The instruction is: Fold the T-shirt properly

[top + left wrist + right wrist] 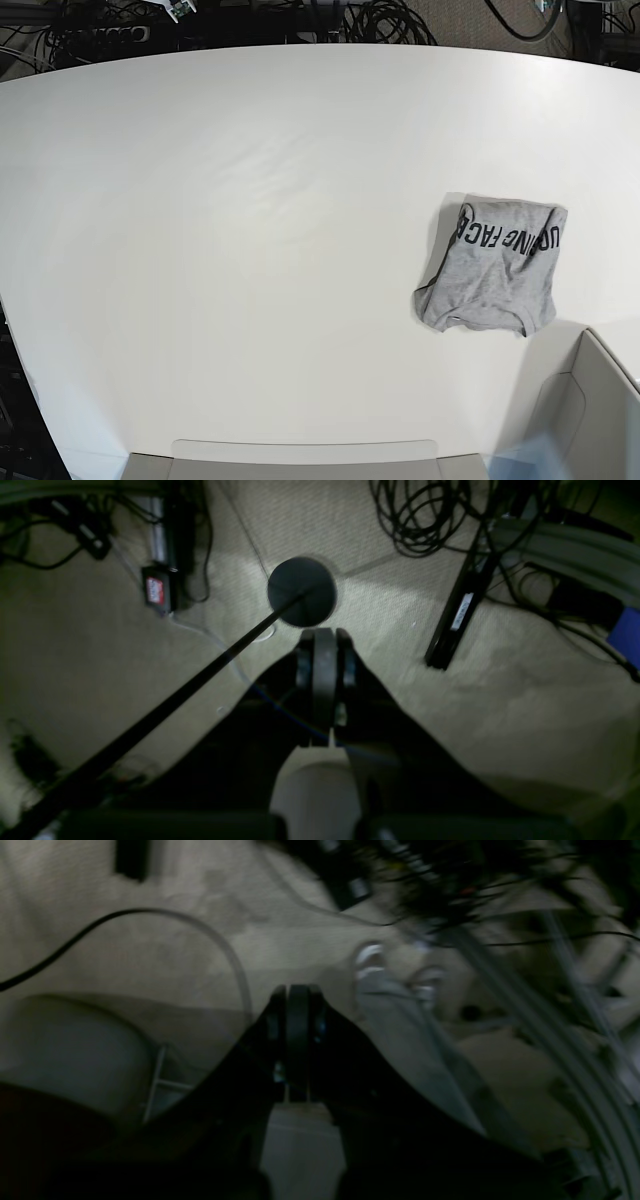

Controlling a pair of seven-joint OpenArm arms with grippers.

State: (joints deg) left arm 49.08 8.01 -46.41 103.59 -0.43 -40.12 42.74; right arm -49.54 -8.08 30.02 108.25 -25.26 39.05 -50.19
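Left wrist view looks down at beige carpet: the left gripper (pixel 324 645) has its jaws pressed together with nothing between them, hanging over the floor just below a round black stand base (pixel 302 591), from which a thin black pole (pixel 165 705) runs toward the lower left. A coil of black cables (pixel 425 515) lies at the top, and a long black power strip (pixel 457 615) lies to the right. Right wrist view is dim and blurred: the right gripper (pixel 296 1007) is likewise closed tight and empty above the carpet, with a black cable (pixel 65 942) curving across the left. Base view shows the white table (pixel 250 250), neither arm over it. The T-shirt (pixel 495 265) lies folded into a compact square on the table's right side, black lettering facing up, near a grey bin (pixel 590 410) at the lower right corner.
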